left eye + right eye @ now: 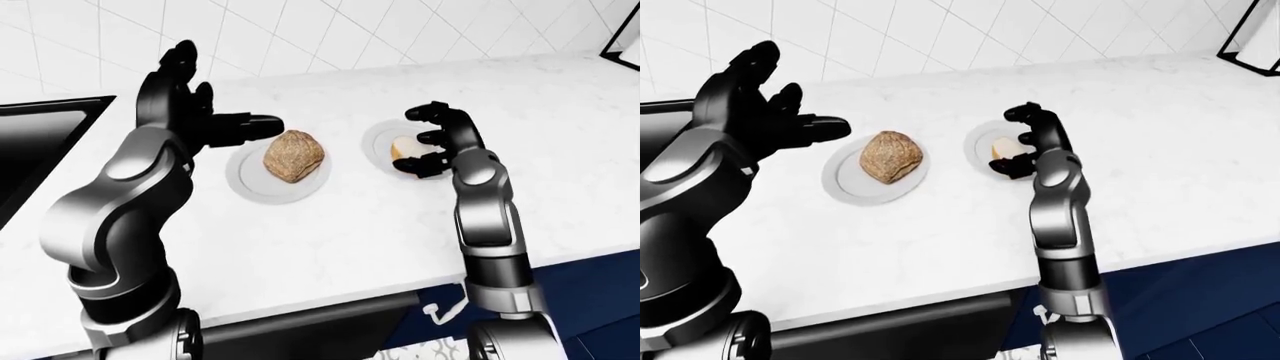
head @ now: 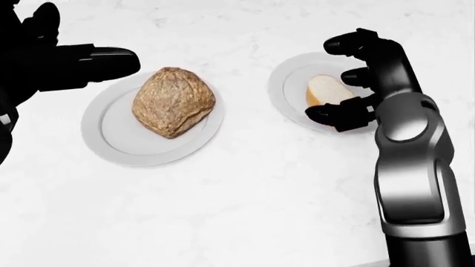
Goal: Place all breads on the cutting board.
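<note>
White marble: the tabletop [image 2: 245, 194] is pale, faintly veined stone, smooth and glossy, under a white tiled wall.
Brown loaf: a round, crusty loaf [image 2: 173, 102] with a rough, cracked skin sits in the middle of a shallow white plate [image 2: 111, 142], on the left of the head view.
Pale bread: a smaller, smooth bread piece [image 2: 327, 90], cream with a tan edge, lies on a second white plate [image 2: 285, 83] on the right of the head view.
Right hand: the right hand [image 2: 349, 78], black-fingered on a grey metal arm, stands with fingers spread around the pale bread; one finger curls above it, another sits low beside it. It is not clenched, and I cannot tell whether any finger touches the bread.
Left hand: the left hand [image 1: 195, 112] hovers spread and empty just above and to the left of the brown loaf's plate.
Cutting board: not visible in any view.
Risk at the grasp: the pale bread looks soft and slick-sided, so closing off-centre could squeeze it out sideways or drag the light plate across the glossy stone.
Risk of reach: the thumb low against the plate rim could tip or lift the plate with the bread.
Risk later: with no board in sight, the bread must be carried while the body turns, and a loose hold could drop it.
</note>
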Controlling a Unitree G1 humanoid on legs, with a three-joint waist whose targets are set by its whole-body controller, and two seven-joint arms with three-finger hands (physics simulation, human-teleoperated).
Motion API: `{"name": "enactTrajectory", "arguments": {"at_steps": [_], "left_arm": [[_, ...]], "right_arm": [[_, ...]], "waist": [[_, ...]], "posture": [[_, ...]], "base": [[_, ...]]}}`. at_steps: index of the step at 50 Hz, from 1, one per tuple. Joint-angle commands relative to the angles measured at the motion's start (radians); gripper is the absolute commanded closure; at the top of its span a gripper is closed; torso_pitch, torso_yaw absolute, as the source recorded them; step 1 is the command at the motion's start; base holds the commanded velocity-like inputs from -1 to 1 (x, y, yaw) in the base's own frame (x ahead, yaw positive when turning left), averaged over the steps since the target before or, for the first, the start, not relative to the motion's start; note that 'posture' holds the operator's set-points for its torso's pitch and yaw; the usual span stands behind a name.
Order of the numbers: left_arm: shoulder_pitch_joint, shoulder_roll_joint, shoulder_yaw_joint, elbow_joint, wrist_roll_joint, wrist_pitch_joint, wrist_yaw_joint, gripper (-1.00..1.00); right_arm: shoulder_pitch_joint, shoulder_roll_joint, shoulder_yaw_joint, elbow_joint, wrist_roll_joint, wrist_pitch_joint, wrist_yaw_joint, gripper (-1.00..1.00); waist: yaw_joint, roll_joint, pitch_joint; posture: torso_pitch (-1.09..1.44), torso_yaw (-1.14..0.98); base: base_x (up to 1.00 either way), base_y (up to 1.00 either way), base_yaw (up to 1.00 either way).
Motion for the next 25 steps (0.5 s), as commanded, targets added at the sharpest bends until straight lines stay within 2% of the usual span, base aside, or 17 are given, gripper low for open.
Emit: {"name": "enactTrajectory", "arguments": {"at_steps": [1, 25], "left_arm": [[-0.026, 0.012, 0.010, -0.024, 0.002, -0.034, -0.003, -1.00], [-0.022, 0.015, 0.013, -0.028, -0.012, -0.035, 0.006, -1.00]], "right_arm": [[-0.035, -0.007, -0.003, -0.031, -0.009, -0.033, -0.017, -0.28], [-0.038, -0.002, 0.005, 0.006, -0.046, -0.071, -0.022, -0.23]], "waist": [[0.001, 0.000, -0.028], [0.001, 0.001, -0.028]], "posture": [[0.00, 0.00], [0.00, 0.00]], "base": [[0.00, 0.00, 0.00], [0.00, 0.00, 0.00]]}}
